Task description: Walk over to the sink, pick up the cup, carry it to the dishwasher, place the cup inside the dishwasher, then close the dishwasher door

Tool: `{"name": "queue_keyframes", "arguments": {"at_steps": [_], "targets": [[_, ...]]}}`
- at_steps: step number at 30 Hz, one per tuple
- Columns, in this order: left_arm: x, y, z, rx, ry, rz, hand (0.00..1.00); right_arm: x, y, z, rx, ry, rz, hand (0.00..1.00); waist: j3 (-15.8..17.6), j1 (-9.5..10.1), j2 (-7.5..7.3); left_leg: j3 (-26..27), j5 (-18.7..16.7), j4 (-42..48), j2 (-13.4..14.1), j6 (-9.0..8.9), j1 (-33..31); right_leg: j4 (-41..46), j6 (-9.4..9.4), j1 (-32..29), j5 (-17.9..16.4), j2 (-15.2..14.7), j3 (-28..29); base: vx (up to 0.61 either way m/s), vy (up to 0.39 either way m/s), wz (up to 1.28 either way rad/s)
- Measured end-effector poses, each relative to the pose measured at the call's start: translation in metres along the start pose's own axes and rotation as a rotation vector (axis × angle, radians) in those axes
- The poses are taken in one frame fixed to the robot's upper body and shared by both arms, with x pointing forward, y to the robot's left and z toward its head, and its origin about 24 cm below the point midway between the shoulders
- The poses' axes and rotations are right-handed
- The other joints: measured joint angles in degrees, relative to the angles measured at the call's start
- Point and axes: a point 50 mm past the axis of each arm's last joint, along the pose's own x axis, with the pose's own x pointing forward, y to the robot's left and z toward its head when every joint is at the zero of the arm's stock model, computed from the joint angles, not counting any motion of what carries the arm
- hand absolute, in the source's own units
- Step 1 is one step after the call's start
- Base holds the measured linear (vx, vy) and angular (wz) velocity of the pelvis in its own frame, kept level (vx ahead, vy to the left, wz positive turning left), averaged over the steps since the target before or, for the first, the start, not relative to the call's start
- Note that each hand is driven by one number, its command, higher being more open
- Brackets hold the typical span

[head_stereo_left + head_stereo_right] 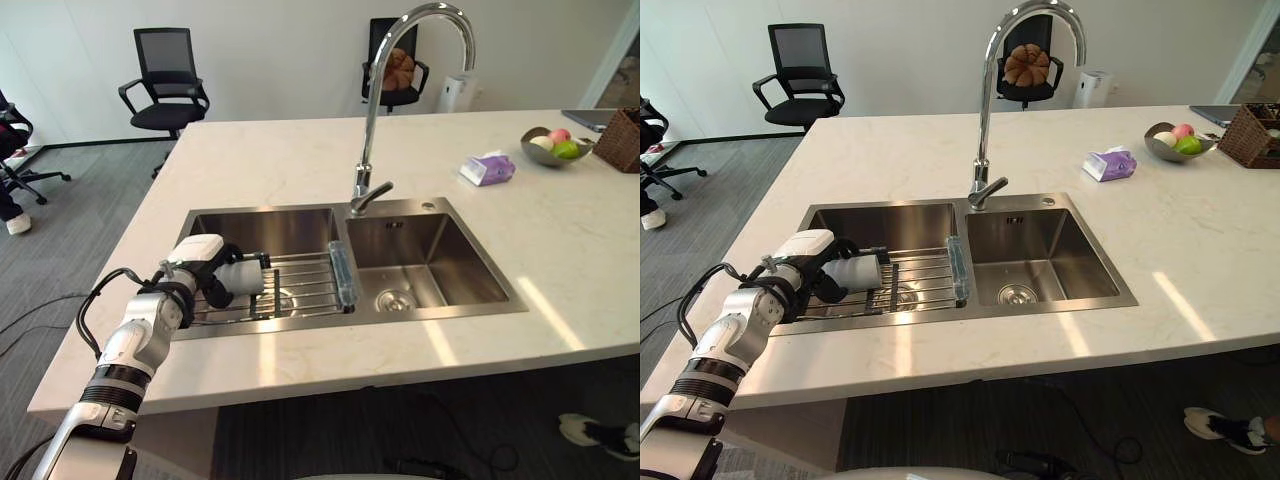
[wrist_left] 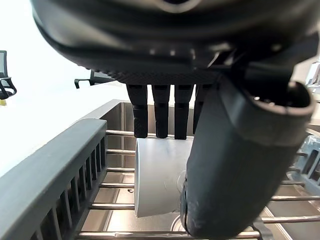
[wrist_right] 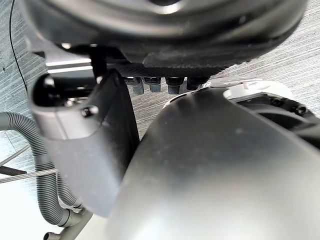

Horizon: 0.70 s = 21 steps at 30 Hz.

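1. Smooth, pale, faintly veined counter (image 1: 300, 150) with a glossy top; set into it, a brushed-steel double sink (image 1: 270, 225) with square-cornered basins.
2. Tall chrome faucet (image 1: 372, 110), arched in a gooseneck, behind the divider between the basins.
3. Across the left basin, a rack (image 1: 310, 285) of thin steel rods with dark end bars.
4. On that rack, lying on its side: the cup (image 1: 247, 277), plain, white, cylindrical and matte.
5. Left hand (image 1: 205, 272) partly open round the cup, with dark fingers (image 2: 161, 112) curved over one side and thumb (image 2: 235, 165) across the opposite side.
6. Right hand (image 3: 165, 35) above grey ribbed floor (image 3: 300, 60); open.
7. Far right on the counter: soft purple tissue pack (image 1: 488, 168), metal bowl (image 1: 545, 158) of round fruit, woven basket (image 1: 622, 140).
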Motion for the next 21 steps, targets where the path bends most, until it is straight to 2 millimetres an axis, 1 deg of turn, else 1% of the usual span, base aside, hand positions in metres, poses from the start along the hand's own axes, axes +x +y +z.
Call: {"name": "queue_keyframes", "arguments": {"at_steps": [4, 7, 9, 15, 16, 17, 19, 21], "targets": [[0.001, -0.009, 0.003, 0.047, 0.012, -0.069, 1.00, 0.000, 0.000, -0.001, 0.000, 0.006, 0.000, 1.00, -0.08, -0.03, -0.04, -0.17, -0.01, -0.02, 0.02, -0.02, 0.19, -0.02, -0.02, 0.32, -0.01, -0.01, -0.02, -0.06, -0.007, 0.03], [0.003, -0.013, 0.007, 0.047, 0.004, -0.122, 1.00, 0.000, 0.000, 0.000, -0.002, 0.008, 0.000, 1.00, -0.08, -0.13, -0.03, -0.01, -0.02, -0.05, 0.02, -0.03, 0.29, -0.02, -0.02, 0.33, 0.00, 0.00, 0.19, -0.05, 0.003, -0.02], [0.004, -0.014, 0.010, 0.061, 0.002, -0.134, 1.00, 0.000, 0.000, 0.000, -0.005, 0.011, 0.000, 1.00, -0.08, -0.28, -0.03, 0.15, -0.02, -0.07, 0.02, -0.03, 0.36, -0.02, -0.03, 0.33, 0.00, 0.04, 0.37, -0.03, 0.008, -0.05], [0.009, -0.016, 0.011, 0.072, 0.014, -0.121, 1.00, 0.000, 0.001, 0.003, -0.015, 0.023, 0.002, 1.00, -0.03, -0.44, -0.03, 0.77, -0.02, -0.22, 0.03, -0.01, 0.87, -0.02, -0.02, 0.37, 0.01, 0.14, 0.86, -0.02, 0.012, -0.05], [0.010, -0.019, 0.012, 0.071, 0.016, -0.124, 1.00, 0.001, 0.001, 0.004, -0.017, 0.022, 0.003, 1.00, 0.07, -0.53, -0.03, 0.89, -0.05, -0.24, 0.01, -0.01, 0.96, -0.02, -0.02, 0.39, 0.01, 0.14, 0.89, -0.03, 0.006, -0.04], [0.011, -0.030, 0.014, 0.067, 0.019, -0.144, 1.00, 0.001, 0.002, 0.004, -0.021, 0.021, 0.004, 1.00, 0.29, -0.59, -0.02, 0.92, -0.08, -0.26, -0.01, 0.00, 1.07, -0.02, -0.02, 0.47, 0.01, 0.14, 0.94, -0.03, 0.005, -0.04], [0.012, -0.033, 0.018, 0.066, 0.019, -0.115, 1.00, 0.001, 0.002, 0.004, -0.020, 0.024, 0.003, 1.00, 0.45, -0.25, -0.01, 0.89, -0.11, -0.24, 0.01, -0.02, 1.23, -0.02, -0.02, 0.67, 0.00, 0.15, 1.02, -0.04, -0.001, 0.01], [0.012, -0.035, 0.018, 0.062, 0.025, -0.115, 1.00, 0.001, 0.002, 0.005, -0.036, 0.027, 0.005, 1.00, 0.59, -0.40, -0.06, 0.91, -0.21, -0.19, 0.03, -0.18, 1.37, -0.02, -0.02, 0.81, 0.00, 0.15, 1.07, -0.05, -0.007, 0.00]]}}
